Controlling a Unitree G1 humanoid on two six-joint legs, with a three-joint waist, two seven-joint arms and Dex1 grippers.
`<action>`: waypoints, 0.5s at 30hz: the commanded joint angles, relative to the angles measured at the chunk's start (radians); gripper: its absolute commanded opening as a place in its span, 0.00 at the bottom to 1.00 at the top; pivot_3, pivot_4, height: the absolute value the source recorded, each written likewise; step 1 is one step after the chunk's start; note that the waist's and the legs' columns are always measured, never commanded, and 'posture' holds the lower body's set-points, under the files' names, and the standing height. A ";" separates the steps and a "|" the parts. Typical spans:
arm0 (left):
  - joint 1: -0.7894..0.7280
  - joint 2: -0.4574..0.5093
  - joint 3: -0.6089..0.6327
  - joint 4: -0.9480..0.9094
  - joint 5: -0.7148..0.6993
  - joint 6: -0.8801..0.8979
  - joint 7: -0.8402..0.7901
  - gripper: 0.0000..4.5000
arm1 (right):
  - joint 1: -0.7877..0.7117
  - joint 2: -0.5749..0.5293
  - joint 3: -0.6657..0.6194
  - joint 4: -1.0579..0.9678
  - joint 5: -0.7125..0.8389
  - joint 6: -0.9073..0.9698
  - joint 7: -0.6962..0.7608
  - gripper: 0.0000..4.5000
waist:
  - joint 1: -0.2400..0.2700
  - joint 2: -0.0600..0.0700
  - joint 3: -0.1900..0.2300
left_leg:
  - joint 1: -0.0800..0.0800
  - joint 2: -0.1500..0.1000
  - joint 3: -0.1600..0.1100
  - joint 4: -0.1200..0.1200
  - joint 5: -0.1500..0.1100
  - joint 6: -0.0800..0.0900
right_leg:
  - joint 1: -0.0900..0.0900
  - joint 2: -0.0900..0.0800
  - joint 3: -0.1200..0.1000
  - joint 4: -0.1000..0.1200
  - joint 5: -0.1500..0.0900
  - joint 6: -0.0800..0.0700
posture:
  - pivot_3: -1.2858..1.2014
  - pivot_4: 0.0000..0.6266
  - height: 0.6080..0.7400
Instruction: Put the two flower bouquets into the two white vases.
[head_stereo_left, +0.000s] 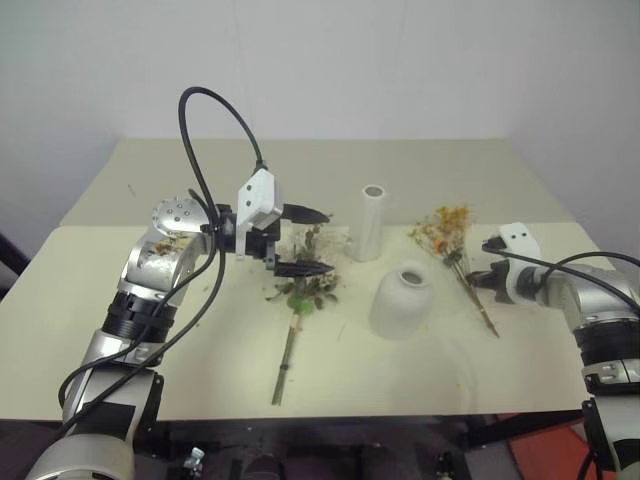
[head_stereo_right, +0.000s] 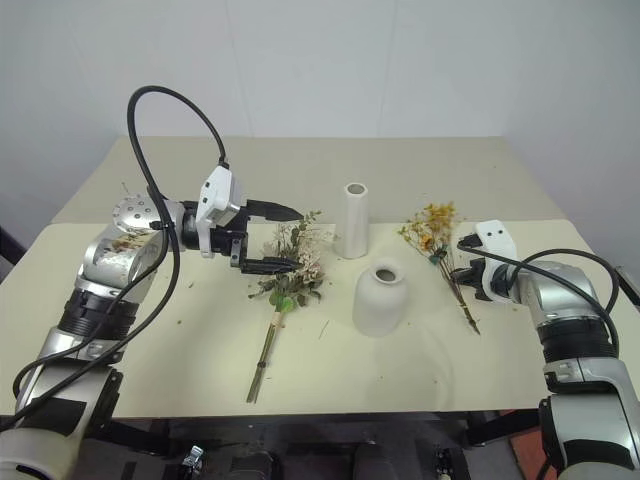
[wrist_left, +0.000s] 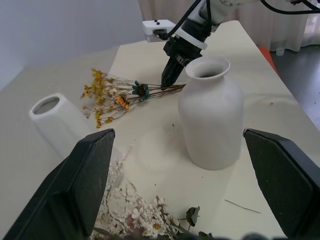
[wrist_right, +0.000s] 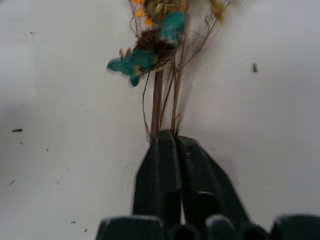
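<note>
pinching yellow spray (head_stereo_right: 432, 228) stems on table (head_stereo_right: 480, 370): right pincer (wrist_right: 172, 142); left pincer (head_stereo_right: 275, 238) spread wide over rose bunch (head_stereo_right: 290, 265).

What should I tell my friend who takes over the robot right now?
Right gripper: shut on the stems of the yellow-orange bouquet, which lies on the table.
Left gripper: open, holding nothing, hovering by the pink rose bouquet, also lying on the table.
Tall slim vase and round-bellied vase: upright between the bouquets, both empty.
Done: only the grip on the yellow-orange bouquet.
Left: put each bouquet into a vase.
</note>
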 joint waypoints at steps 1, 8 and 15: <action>0.008 0.017 0.037 -0.061 -0.016 0.009 0.011 1.00 | -0.034 0.001 -0.009 0.019 -0.033 -0.042 0.025 0.00 | 0.000 0.000 0.000 | 0.000 0.000 0.000 0.000 0.000 0.000 | 0.000 0.000 0.000 0.000 0.000 0.000 | 0.52 0.24 1.00; 0.039 0.026 0.047 -0.097 -0.019 0.028 0.026 1.00 | -0.033 0.013 -0.024 0.029 -0.075 -0.075 0.022 0.00 | -0.004 0.000 0.000 | 0.001 0.000 0.000 0.000 0.000 0.000 | 0.000 0.000 0.000 0.001 0.000 0.000 | 0.52 0.24 1.00; 0.044 0.028 0.057 -0.095 -0.019 0.032 0.039 1.00 | 0.016 -0.016 -0.176 -0.206 -0.022 0.008 -0.053 0.00 | -0.003 0.001 0.001 | 0.001 0.000 0.000 0.000 0.000 0.000 | 0.000 0.000 0.000 0.001 0.000 0.000 | 0.52 0.24 1.00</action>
